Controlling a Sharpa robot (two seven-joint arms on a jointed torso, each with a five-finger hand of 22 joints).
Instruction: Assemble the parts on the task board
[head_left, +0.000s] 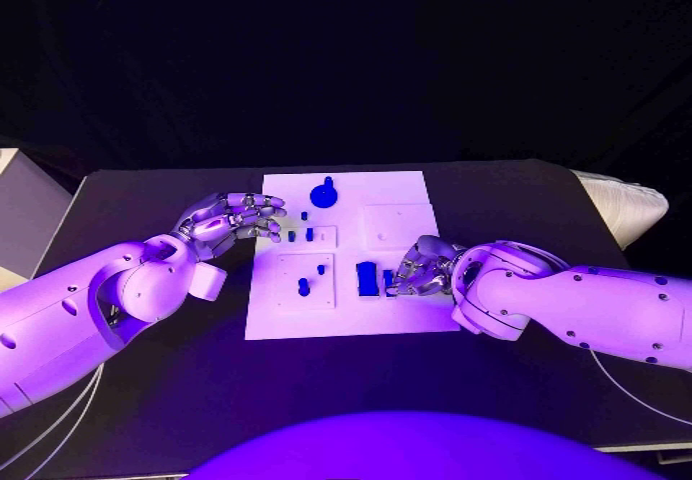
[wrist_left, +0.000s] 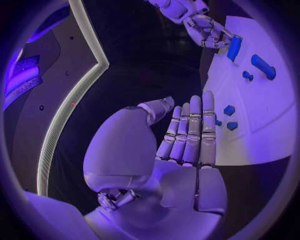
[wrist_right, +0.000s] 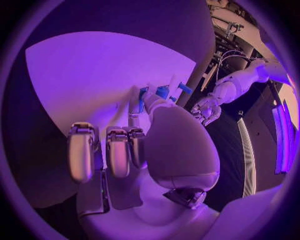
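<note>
Left hand (head_left: 231, 220) hovers at the left edge of the task board (head_left: 411, 300), fingers straight and together in the wrist view, nothing in it: released. Just beside its fingertips, small blue pegs (head_left: 306, 234) stand in the board's middle-left block, and another short piece (head_left: 303, 287) sits in the block nearer the robot. Toward the far edge of the board there's a round blue part with a knob (head_left: 325, 193).

Moving right: a longer blue block (head_left: 366, 278) stands near the board's near-right area, and the right hand (head_left: 421, 268) is right up against it, fingers curled down around that spot. Whether it's actually gripping a piece, I cannot tell.

These parts look like small, stiff plastic, light, probably a bit slick, unlikely to break. I'd pinch each across its flat sides, low on the body, so it stays upright going into its slot.
</note>
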